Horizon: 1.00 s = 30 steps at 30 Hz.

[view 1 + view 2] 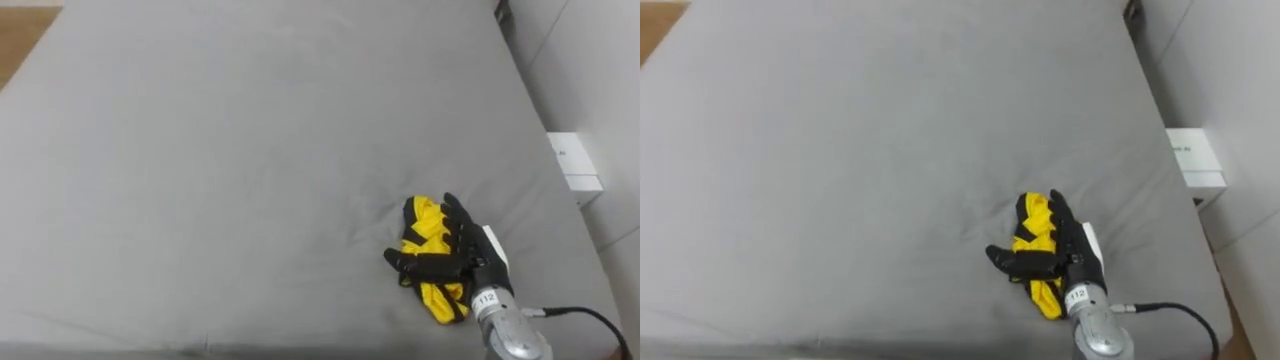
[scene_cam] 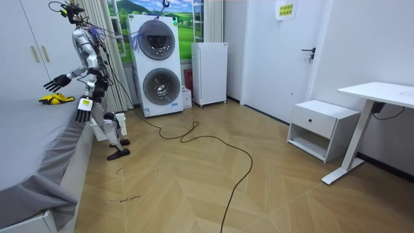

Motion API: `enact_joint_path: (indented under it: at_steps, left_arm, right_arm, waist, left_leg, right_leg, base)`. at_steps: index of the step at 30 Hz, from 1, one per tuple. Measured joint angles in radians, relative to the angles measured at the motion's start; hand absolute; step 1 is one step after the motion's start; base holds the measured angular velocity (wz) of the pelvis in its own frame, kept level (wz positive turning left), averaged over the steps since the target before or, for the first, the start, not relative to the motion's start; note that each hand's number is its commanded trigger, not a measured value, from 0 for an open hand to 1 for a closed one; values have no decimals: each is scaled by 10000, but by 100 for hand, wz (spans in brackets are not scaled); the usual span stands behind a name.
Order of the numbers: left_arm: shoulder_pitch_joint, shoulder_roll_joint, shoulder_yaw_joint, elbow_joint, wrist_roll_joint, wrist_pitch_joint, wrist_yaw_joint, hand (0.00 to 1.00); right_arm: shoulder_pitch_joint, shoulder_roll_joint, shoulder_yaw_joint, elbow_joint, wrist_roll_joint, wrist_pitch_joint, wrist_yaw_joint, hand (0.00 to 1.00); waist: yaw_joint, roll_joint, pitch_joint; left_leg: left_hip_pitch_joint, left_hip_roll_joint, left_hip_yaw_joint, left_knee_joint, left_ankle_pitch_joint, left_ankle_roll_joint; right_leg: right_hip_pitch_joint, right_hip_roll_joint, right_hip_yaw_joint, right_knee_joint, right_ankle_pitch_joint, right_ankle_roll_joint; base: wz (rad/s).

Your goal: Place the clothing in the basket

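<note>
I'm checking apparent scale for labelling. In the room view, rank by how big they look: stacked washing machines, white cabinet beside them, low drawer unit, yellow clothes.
1. Stacked washing machines.
2-3. White cabinet and low drawer unit look alike; the unit sits nearer the camera, so unranked.
4. Yellow clothes on the bed.

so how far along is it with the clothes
Nothing looks done yet: the yellow and black garment lies crumpled on the grey bed. In hand: the right hand is spread open over it, not closed on it; the left hand hangs by the bed's edge. Left: grip the garment, lift it and carry it to the basket.
</note>
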<state>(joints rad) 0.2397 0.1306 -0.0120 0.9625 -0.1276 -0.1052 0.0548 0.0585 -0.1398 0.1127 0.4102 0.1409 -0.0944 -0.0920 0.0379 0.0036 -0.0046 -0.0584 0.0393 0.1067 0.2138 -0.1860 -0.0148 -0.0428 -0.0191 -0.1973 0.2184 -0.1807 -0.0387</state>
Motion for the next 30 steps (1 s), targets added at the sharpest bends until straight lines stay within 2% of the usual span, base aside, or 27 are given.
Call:
enact_joint_path:
  at_steps: [3,7,13,17,20,22,27,30]
  left_arm:
    - [-53,47,13,-7,4,268,14,0]
    - [-391,19,-4,62,24,646,22,0]
    - [-970,-26,-216,517,29,722,83,0]
    - [-975,-27,-276,600,26,742,114,0]
    - [-1096,-2,-281,719,20,720,215,0]
    - [-1277,21,-302,825,31,718,263,0]
    - [-1403,-4,-327,916,9,701,367,0]
    - [-1725,-41,-434,1264,-106,679,475,0]
  right_arm:
    - [-6,-211,132,-7,-550,4,-114,0]
    - [-11,-192,249,281,-1118,5,-502,0]
    - [-424,-83,254,2238,-1328,12,-1335,0]
    - [-729,-88,245,2557,-1328,12,-1648,0]
    - [-1478,-75,257,3616,-1443,4,-1938,0]
    - [-1984,-132,236,4418,-1423,-14,-2368,0]
    - [-2594,-135,141,5343,-1194,-31,-3108,0]
    - [-3107,-150,-182,6209,-1244,-155,-3734,0]
  waist:
    - [-21,-38,27]
    - [-7,50,86]
    - [-5,58,94]
    - [-15,17,114]
    - [68,-53,146]
    - [252,-130,164]
    - [401,-160,150]
    - [439,-149,162]
  left_leg:
    - [-106,-21,-27,-105,50,-5]
    - [-269,-40,-101,-69,51,-5]
    - [-688,-154,-386,-106,206,34]
    - [-877,-176,-463,-97,221,47]
    - [-964,-192,-485,-101,237,50]
    - [-1082,-202,-519,-96,260,55]
    - [-1326,-231,-721,-74,286,54]
    - [-1616,-301,-889,-90,415,70]
  right_leg:
    - [-122,-62,-71,-14,0,0]
    - [-157,-70,-191,-139,10,15]
    - [-473,-152,-486,-131,13,22]
    - [-641,-140,-527,-141,25,41]
    - [-734,-142,-532,-135,28,47]
    - [-821,-144,-580,-139,34,55]
    - [-958,-160,-799,-141,35,56]
    - [-1166,-232,-1057,-126,42,60]
  base:
    - [6]
    - [7]
    - [15]
    - [5]
    - [1]
    - [6]
    - [14]
    - [21]
